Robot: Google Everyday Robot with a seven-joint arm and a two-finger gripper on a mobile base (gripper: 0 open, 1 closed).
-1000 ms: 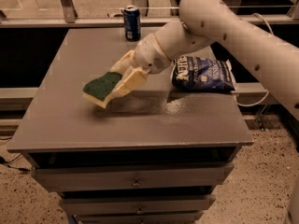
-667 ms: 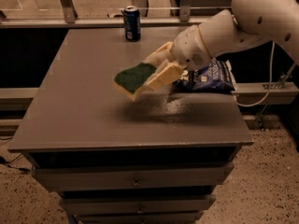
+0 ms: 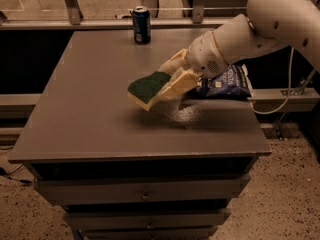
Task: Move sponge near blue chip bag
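Note:
My gripper (image 3: pixel 167 81) reaches in from the right over the middle of the grey table (image 3: pixel 90 109). It is shut on the sponge (image 3: pixel 146 88), dark green on top with pale yellow foam under it, and holds it above the tabletop, tilted. The blue chip bag (image 3: pixel 227 82) lies flat at the table's right edge, right behind my wrist, which hides part of it. The sponge hangs just to the left of the bag.
An upright blue soda can (image 3: pixel 141 25) stands at the far edge of the table. Drawers run below the tabletop's front edge (image 3: pixel 145 196). A cable (image 3: pixel 287 79) hangs to the right of the table.
My gripper has carried the sponge from the table's left-middle to the right, toward the blue chip bag, and it is still held up off the surface.

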